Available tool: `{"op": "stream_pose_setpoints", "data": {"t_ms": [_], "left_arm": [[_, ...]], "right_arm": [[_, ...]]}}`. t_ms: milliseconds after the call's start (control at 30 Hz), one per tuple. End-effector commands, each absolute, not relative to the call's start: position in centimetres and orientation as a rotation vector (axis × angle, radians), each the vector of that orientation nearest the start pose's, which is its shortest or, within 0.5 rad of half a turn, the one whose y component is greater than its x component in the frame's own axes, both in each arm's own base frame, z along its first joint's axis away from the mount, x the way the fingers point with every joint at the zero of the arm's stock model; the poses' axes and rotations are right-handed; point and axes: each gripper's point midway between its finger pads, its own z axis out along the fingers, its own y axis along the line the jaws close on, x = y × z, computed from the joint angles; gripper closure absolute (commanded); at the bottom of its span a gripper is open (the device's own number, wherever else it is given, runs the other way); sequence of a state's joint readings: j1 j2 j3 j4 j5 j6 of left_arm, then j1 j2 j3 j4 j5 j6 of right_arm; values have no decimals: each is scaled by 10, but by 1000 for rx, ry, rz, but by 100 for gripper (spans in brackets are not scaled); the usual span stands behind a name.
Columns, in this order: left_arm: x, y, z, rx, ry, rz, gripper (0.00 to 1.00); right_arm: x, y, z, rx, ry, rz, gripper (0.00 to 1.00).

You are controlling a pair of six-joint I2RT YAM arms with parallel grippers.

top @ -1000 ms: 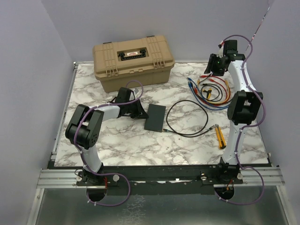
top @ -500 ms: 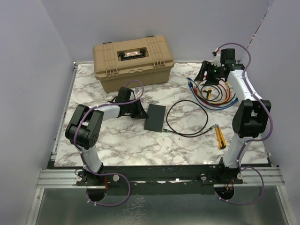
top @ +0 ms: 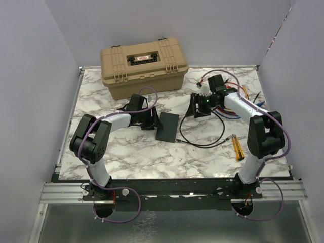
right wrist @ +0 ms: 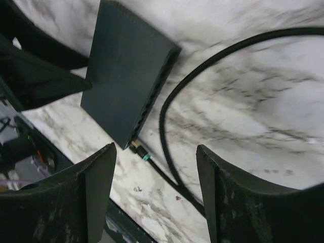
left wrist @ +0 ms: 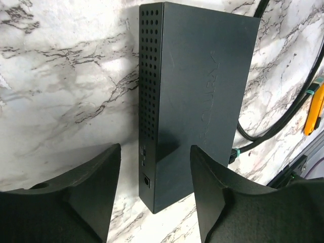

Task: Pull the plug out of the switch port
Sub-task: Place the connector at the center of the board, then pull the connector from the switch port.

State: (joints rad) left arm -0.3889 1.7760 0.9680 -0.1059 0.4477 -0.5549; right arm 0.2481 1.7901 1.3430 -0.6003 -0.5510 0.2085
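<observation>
The plug (right wrist: 137, 149) sits in a corner port of the switch (right wrist: 126, 76), just ahead of the spread right pincer (right wrist: 156, 157). The left pincer (left wrist: 156, 157), also spread, straddles the switch's other end on the worktop (left wrist: 61, 91).

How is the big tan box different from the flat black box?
The tan plastic toolbox is big and tall; the matte-black flat switch is small and thin. The toolbox has a black handle on top; the switch has a black cable plugged in. Both are rectangular.
</observation>
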Motion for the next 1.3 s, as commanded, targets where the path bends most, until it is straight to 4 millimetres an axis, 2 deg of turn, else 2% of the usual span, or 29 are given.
{"op": "stream_pose_setpoints", "data": {"t_ms": [0, 67, 200, 433, 567, 700, 833, 967, 1133, 1267], "left_arm": [[308, -223, 23, -23, 2696, -832, 41], [306, -222, 23, -29, 2692, -828, 40], [301, -218, 22, -50, 2691, -812, 41], [304, -212, 28, -93, 2666, -776, 46], [307, -208, 37, -102, 2627, -744, 44], [305, -203, 37, -106, 2624, -717, 42], [302, -201, 31, -112, 2640, -704, 42], [300, -199, 25, -115, 2655, -692, 47], [297, -197, 16, -126, 2679, -673, 66], [293, -193, 6, -134, 2707, -649, 82]], "right_arm": [[325, 240, 107, -420, 2595, 1042, 34], [314, 254, 96, -444, 2624, 1090, 38], [304, 279, 78, -455, 2667, 1174, 43], [311, 301, 41, -412, 2790, 1180, 47], [323, 318, 45, -449, 2750, 1222, 46], [333, 333, 54, -495, 2707, 1277, 44], [334, 330, 61, -523, 2692, 1249, 35], [320, 319, 57, -534, 2731, 1230, 32], [299, 308, 52, -474, 2766, 1325, 33], [288, 300, 43, -447, 2808, 1328, 35]]}}
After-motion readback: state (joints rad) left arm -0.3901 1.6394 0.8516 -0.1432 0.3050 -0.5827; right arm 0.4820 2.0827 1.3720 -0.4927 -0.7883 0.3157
